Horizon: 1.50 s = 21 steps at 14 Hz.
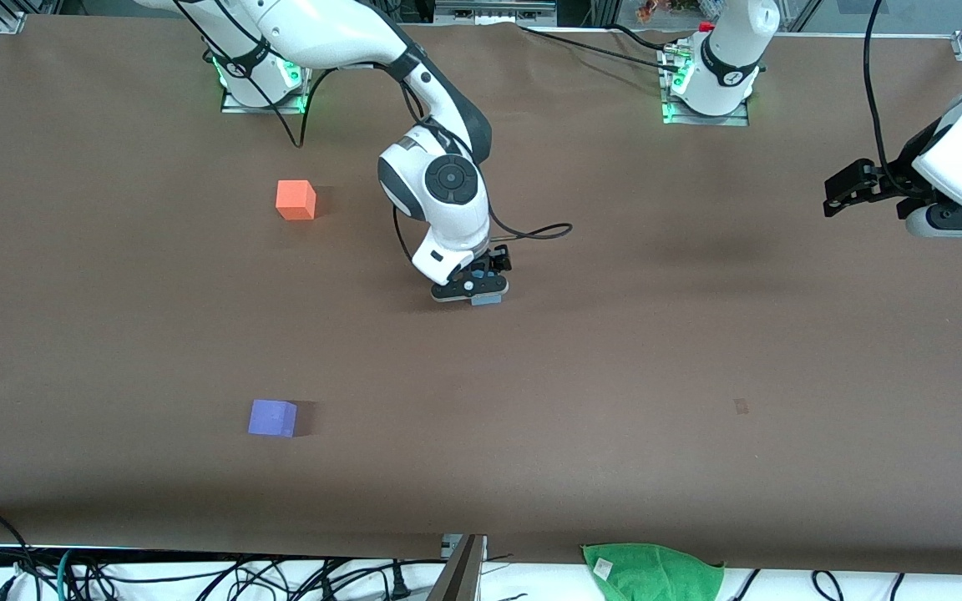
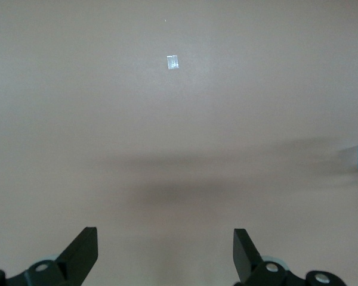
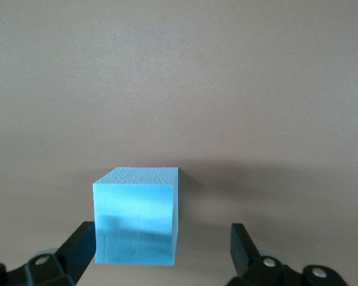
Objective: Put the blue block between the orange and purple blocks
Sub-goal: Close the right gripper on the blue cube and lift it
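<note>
The bright orange matte cube (image 1: pixel 296 199) sits toward the right arm's end of the brown table (image 1: pixel 698 334), and the violet-purple matte cube (image 1: pixel 272 417) lies at the same end, well apart from it and nearer the front camera. Toward the table's middle, the right gripper (image 1: pixel 481 290) hovers above the small sky-blue matte cube (image 3: pixel 137 217); its black fingers (image 3: pixel 77 247) are spread, neither touching the cube, so it is released, not clenched. The blue cube rests on the table, not between the other two. The left gripper (image 2: pixel 165 253) waits over the left arm's end, fingers spread and holding nothing
</note>
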{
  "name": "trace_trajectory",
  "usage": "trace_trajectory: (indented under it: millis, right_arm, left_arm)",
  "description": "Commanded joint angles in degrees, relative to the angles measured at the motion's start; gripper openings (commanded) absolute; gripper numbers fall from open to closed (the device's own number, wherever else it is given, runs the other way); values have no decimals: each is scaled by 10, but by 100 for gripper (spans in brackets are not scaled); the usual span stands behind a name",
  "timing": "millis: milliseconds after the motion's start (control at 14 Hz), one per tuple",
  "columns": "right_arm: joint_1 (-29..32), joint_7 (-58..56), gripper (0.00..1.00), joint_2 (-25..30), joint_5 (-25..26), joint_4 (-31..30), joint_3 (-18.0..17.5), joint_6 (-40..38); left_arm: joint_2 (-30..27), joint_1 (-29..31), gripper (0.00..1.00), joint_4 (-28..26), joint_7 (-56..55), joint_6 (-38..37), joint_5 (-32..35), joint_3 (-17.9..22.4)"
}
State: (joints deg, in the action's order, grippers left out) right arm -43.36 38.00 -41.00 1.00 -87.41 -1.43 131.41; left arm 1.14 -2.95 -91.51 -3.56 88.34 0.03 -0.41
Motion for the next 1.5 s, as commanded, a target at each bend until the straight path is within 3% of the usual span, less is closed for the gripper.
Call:
trace_trajectory:
  millis: [0, 1000, 1071, 1214, 1357, 1429]
  right_arm:
    - [-15, 20, 100, -18, -4, 15, 5, 6]
    - [-37, 24, 99, -58, -2, 15, 5, 53]
    - [-37, 23, 92, -58, -1, 15, 5, 53]
    - [-37, 23, 54, -57, 1, 15, 6, 53]
    - [-38, 19, 23, -56, 3, 15, 6, 53]
    - [-38, 16, 22, -52, 4, 15, 6, 53]
  left_arm:
    - [-11, 10, 100, -5, 11, -9, 4, -5]
    - [-8, 11, 100, -6, 12, -8, 6, -5]
    - [-9, 11, 100, -4, 12, -8, 6, -6]
    - [-10, 12, 100, -2, 12, -7, 5, -6]
    - [-9, 11, 100, 0, 12, -5, 5, -5]
    - [-7, 12, 100, 1, 12, 0, 5, -5]
